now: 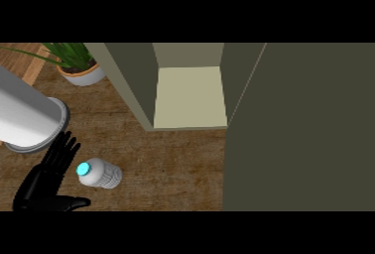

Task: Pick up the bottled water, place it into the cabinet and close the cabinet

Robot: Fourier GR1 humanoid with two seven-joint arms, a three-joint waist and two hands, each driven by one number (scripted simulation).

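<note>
**Bottle on the worktop, not yet grasped, cabinet open**

The bottled water (99,173) stands upright on the wooden worktop (176,163), its cyan cap facing up, toward the lower left of the head view. Just to its left is the left robot hand (51,173): the fingers are straight and spread, pointing away from the robot, the thumb stretched out low toward the bottle's side. Nothing is held; whether the hand touches the bottle cannot be told. The right robot hand shows nowhere.

Up and to the right, apart from the bottle, the cabinet (189,96) stands open, its pale floor bare, and its door (300,129) fills the view's right side. A large white cylinder (26,121) lies just beyond the fingertips, and a potted plant (77,67) sits at the upper left.

The grasp looks like the step in hand. Risks from here: a sideways nudge from the open fingers could tip or roll the round bottle; the carry could clip the cabinet's near wall; and the bottle set too close to the front edge could block the door from closing.
</note>
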